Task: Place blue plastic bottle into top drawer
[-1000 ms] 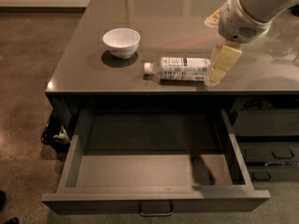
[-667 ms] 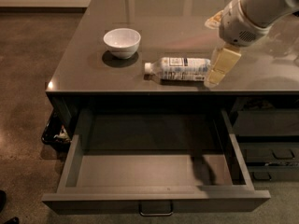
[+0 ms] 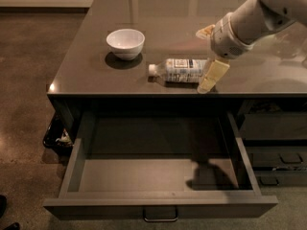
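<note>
The blue plastic bottle [image 3: 180, 70] lies on its side on the dark counter [image 3: 96, 75], white cap pointing left, near the front edge. My gripper [image 3: 203, 61] is at the bottle's right end, open. One pale finger [image 3: 213, 75] hangs in front of the bottle's base, and the other finger [image 3: 205, 31] shows behind it. The bottle is not lifted. The top drawer [image 3: 158, 207] is pulled fully open below the counter, its lighter grey inside bare, with a metal loop handle at the centre of its front.
A white bowl [image 3: 125, 43] stands on the counter, left of and behind the bottle. Smaller dark drawers [image 3: 278, 147] sit to the right of the open drawer. My arm [image 3: 259, 18] reaches in from the upper right. Brown floor lies to the left.
My gripper has moved a little left and down, closer around the bottle's right end. The bottle, bowl and drawer have not moved.
</note>
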Robot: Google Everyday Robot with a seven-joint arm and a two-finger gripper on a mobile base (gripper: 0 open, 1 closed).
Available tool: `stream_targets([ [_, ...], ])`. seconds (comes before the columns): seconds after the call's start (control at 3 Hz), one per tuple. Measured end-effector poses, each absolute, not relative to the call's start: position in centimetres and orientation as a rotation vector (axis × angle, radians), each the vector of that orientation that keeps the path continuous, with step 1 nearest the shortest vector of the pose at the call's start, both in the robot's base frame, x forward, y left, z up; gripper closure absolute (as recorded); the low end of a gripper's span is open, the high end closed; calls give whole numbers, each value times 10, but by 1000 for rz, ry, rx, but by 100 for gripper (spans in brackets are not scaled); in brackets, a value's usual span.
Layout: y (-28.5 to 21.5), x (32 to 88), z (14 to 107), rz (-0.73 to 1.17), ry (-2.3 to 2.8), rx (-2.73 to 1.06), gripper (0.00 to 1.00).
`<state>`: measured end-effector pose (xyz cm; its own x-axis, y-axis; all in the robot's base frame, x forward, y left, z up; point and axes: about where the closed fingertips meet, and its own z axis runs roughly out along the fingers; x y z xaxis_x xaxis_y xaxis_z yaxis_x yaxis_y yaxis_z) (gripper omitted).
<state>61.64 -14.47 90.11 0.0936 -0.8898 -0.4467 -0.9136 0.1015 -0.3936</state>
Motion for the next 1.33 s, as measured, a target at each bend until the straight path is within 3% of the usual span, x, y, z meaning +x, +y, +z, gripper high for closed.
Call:
stream_targets([
  [0.33,-135,630,882,92,1745,-1798,0],
  [0.67,-131,641,863,136,1784,-1838,14],
  [1.33,-129,639,861,146,1783,-1849,61],
])
